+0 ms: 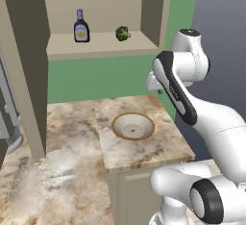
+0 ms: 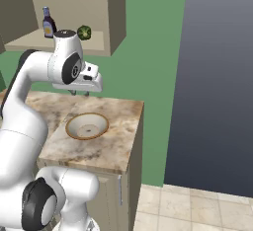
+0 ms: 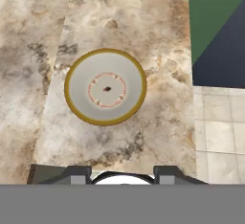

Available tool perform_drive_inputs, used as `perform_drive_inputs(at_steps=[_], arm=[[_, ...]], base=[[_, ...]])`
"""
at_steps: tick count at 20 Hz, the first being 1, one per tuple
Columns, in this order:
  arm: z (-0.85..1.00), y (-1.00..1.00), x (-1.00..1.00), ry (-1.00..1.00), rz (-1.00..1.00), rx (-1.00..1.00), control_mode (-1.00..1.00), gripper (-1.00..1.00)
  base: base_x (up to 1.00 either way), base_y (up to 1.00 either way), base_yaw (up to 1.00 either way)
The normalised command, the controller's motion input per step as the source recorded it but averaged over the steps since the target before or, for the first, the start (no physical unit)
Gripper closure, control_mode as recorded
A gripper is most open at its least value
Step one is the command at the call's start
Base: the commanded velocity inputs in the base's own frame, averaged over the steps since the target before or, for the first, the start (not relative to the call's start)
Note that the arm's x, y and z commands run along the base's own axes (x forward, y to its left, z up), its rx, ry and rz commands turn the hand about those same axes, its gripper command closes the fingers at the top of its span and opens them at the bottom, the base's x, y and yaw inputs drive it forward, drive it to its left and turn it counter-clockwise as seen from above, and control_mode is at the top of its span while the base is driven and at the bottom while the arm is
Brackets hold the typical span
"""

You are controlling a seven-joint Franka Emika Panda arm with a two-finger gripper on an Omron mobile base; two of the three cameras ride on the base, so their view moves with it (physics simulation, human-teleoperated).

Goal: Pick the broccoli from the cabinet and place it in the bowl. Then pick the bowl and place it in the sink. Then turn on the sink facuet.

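Note:
The broccoli [image 1: 123, 33] [image 2: 84, 32] lies on the open cabinet's shelf [image 1: 96, 46] [image 2: 29, 41], right of a dark sauce bottle. Below it, the empty beige bowl [image 1: 133, 125] [image 2: 87, 126] [image 3: 105, 86] with a brown rim sits on the marble counter. My gripper [image 2: 81, 93] [image 3: 122, 174] hangs above the bowl, pointing straight down, well below the shelf. Its fingers [image 3: 79, 174] stand apart and hold nothing. The sink and the sink faucet are out of view.
A sauce bottle [image 1: 81, 26] [image 2: 48, 23] with a yellow label stands on the shelf left of the broccoli. The cabinet's open door hangs out above the counter [image 1: 72, 171]. A cut-off grey shape [image 1: 9, 118] shows at the left edge. The counter ends at the right over tiled floor [image 3: 220, 122].

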Motion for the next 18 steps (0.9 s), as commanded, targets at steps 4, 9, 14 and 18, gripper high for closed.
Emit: perform_drive_inputs(at_steps=[4, 9, 14, 18], arm=[[0.0, -0.12, -0.1, -0.07, -0.01, 0.03, -1.0, -1.0], [-0.01, 0.0, 0.0, -0.03, 0.0, 0.0, -1.0, -1.0], [0.6, 0.54, 0.04, -0.22, -0.04, -0.01, -1.0, -1.0], [0.76, 0.61, 0.13, -0.25, -0.06, 0.0, -1.0, -1.0]], base=[[0.0, 0.0, 0.0], [0.0, 0.0, 0.0], [0.0, 0.0, 0.0], [0.0, 0.0, 0.0]])
